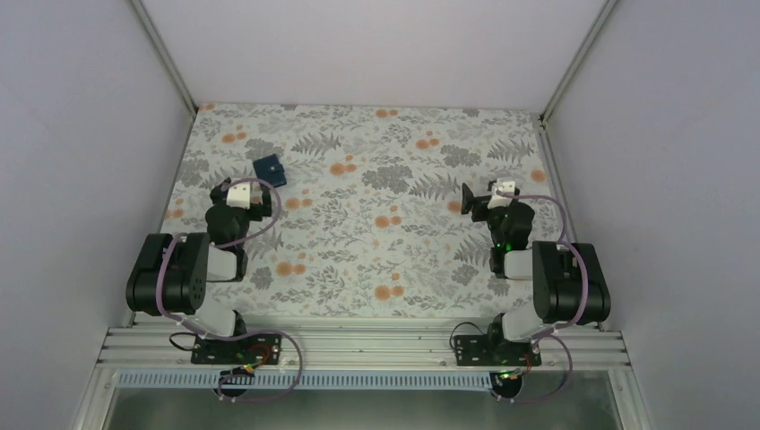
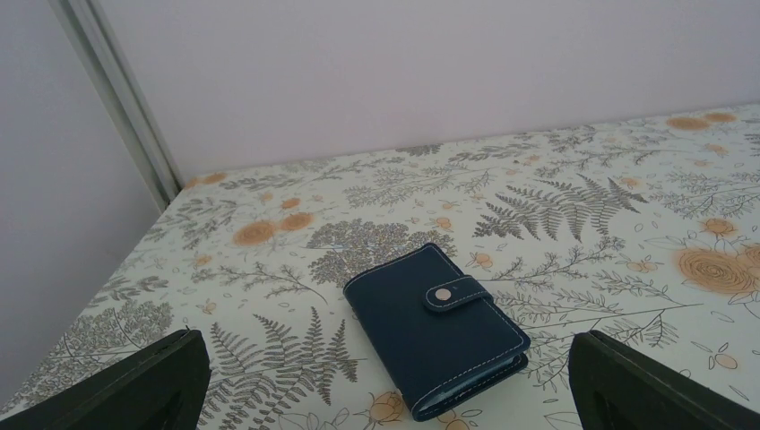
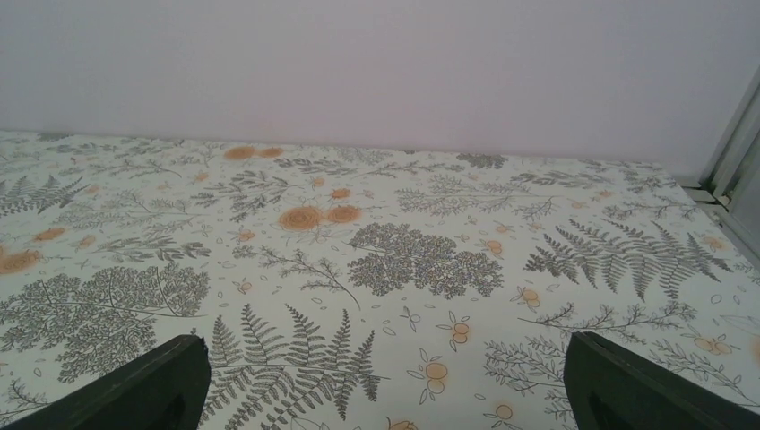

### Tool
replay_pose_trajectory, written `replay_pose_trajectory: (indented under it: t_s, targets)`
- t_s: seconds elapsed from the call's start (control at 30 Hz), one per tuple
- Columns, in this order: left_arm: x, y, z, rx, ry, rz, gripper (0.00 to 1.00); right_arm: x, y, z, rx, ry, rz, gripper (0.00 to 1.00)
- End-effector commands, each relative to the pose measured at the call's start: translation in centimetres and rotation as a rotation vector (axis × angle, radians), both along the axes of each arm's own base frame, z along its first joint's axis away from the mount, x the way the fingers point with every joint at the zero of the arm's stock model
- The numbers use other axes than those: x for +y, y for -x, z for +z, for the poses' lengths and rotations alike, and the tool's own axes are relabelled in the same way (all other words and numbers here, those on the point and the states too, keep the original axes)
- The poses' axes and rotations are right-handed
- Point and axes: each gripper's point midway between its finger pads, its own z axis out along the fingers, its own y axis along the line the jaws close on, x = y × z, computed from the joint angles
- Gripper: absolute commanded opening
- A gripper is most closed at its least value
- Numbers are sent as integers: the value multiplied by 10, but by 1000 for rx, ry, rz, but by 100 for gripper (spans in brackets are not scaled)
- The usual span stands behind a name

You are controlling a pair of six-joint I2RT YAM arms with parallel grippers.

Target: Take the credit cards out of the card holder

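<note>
The flowery table [image 1: 376,242] lies between pale walls. The left gripper [image 1: 242,199] is spread wide and holds nothing. The card holder [image 2: 436,328] lies shut just in front of it, at the far left. The right gripper [image 1: 491,199] is spread wide too, with nothing in it, well apart from the holder.

The left arm [image 1: 184,273] and the right arm [image 1: 560,282] are built alike: bulky glossy black housings at the joints, with pale grey links between them. Each wrist carries a small white block [image 1: 240,194]. Thin lilac cables [image 1: 278,208] loop along each arm and curl around the flat black base plates [image 1: 235,349]. A green light [image 1: 506,244] glows on the right arm. The fingers [image 2: 148,385] are matte black wedges.
</note>
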Motion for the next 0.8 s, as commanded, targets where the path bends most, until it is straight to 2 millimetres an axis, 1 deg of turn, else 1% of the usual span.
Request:
replay_pose_trajectory:
  t_s: [0.0, 0.03, 0.1, 0.13, 0.2, 0.23, 0.27, 0.3, 0.33, 0.37, 0.4, 0.47, 0.53, 0.57, 0.6, 0.63, 0.73, 0.77]
  targets:
    - [-2, -1, 9, -34, 3, -5, 100, -4, -12, 14, -6, 3, -12, 100]
    - [-2, -1, 9, -36, 3, -6, 100, -6, -16, 18, 13, -4, -17, 100]
    - [-3, -1, 8, -33, 3, -7, 100, -6, -19, 42, 14, -30, 5, 100]
    - [-2, -1, 9, -35, 2, -7, 100, 1, -19, 58, 0, -71, 53, 100]
    - [-2, -1, 9, -34, 2, -7, 100, 25, -12, 89, -39, -154, 204, 100]
    - [-2, -1, 9, -34, 3, -6, 100, 35, -12, 102, -39, -200, 261, 100]
    - [-2, -1, 12, -46, 3, -8, 100, 44, -14, 107, -6, -245, 305, 100]
    - [-1, -6, 17, -43, 4, 1, 100, 52, -20, 113, 23, -273, 335, 100]
    - [1, -15, 21, -11, 15, 11, 100, 61, -25, 117, 58, -294, 358, 100]
    - [4, -28, 11, 104, 27, 18, 100, 69, -29, 123, 72, -313, 379, 100]
    - [8, -43, 20, 144, 47, 27, 100, 78, -30, 129, 74, -330, 403, 100]
    - [22, -62, 40, 187, 137, 27, 100, 96, -28, 142, 68, -380, 445, 100]
    - [28, -72, 57, 231, 238, -22, 100, 116, -27, 151, 68, -409, 474, 100]
    - [30, -76, 61, 269, 278, -34, 100, 127, -28, 154, 78, -418, 480, 100]
    - [30, -84, 72, 296, 312, -45, 100, 141, -30, 156, 93, -419, 489, 100]
    - [30, -87, 67, 364, 348, -49, 100, 163, -32, 163, 103, -418, 516, 100]
    - [25, -91, 41, 570, 478, -96, 100, 212, -39, 162, 190, -426, 570, 99]
    - [21, -91, 30, 629, 526, -121, 100, 226, -41, 159, 227, -436, 590, 99]
